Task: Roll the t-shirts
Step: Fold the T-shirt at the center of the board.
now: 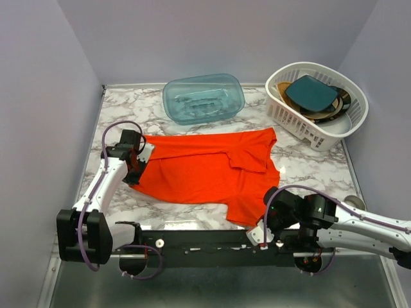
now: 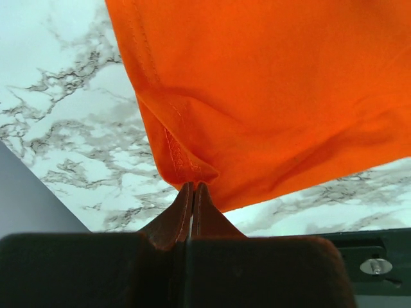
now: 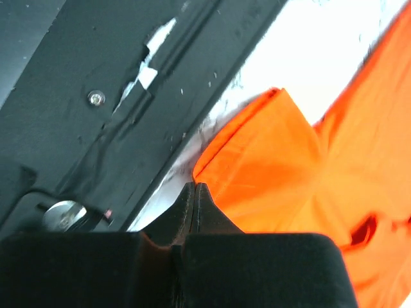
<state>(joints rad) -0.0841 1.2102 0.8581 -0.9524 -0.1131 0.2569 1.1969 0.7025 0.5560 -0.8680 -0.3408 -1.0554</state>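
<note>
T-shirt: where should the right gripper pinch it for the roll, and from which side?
Pinch the t-shirt at its near right corner, where the cloth looks doubled and juts toward the near edge of the table. Come in low from that edge; the rest lies partly folded over. The right gripper is shut right at that corner; whether it caught cloth, I cannot tell.

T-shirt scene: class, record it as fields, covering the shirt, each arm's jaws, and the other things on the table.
t-shirt: red-orange, spread on the marble table, partly folded over at its right end
left arm: jaws shut on the shirt's left edge
right arm: jaws shut at the shirt's near edge; whether they pinch fabric is unclear
teal tub: beyond the shirt, apart from it
white basket: far right corner, holding plates
</note>
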